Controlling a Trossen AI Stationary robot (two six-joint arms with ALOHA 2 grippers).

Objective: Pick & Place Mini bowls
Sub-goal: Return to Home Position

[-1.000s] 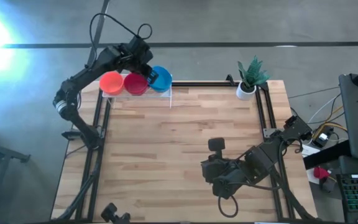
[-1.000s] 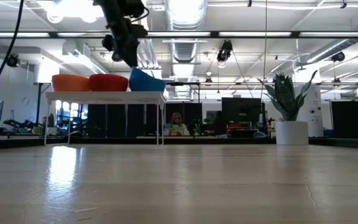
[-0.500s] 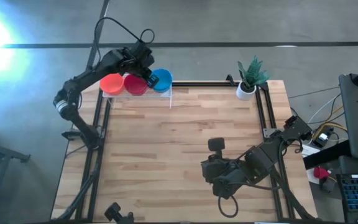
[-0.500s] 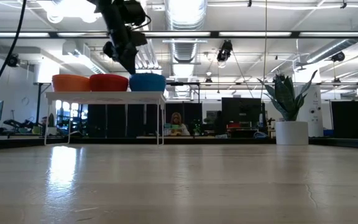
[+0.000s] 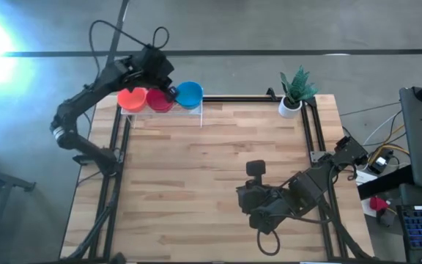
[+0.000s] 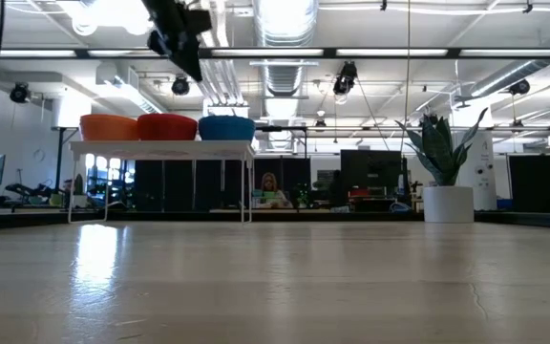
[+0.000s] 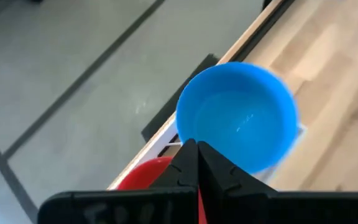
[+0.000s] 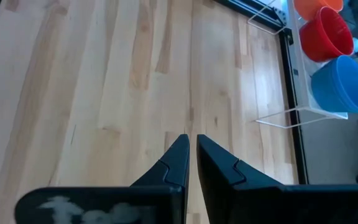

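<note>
the left pincer [image 7: 196, 149] hangs over the far left corner of the counter [image 5: 218, 169], its two fingers pressed together with nothing between them. the blue bowl [image 5: 189, 94] lies just ahead of it and lower, clear of the fingertips. in the low view the pincer sits well above the rims, about over the gap between the red bowl [image 6: 167, 126] and the blue. orange bowl [image 6: 109, 126], red and blue rest level in a row on the white wire rack [image 6: 160, 146], and the row runs along the counter's far edge. being round, they have no long axis. the left arm is much the nearer. the right pincer [image 8: 191, 140] lies folded at the near right, closed on nothing, well apart from the rack. the way home, i judge, is up and back from the rack. a second ago the blue bowl sat tilted right at the pincer. now it lies level, and the pincer is higher and drawn back leftward.
</note>
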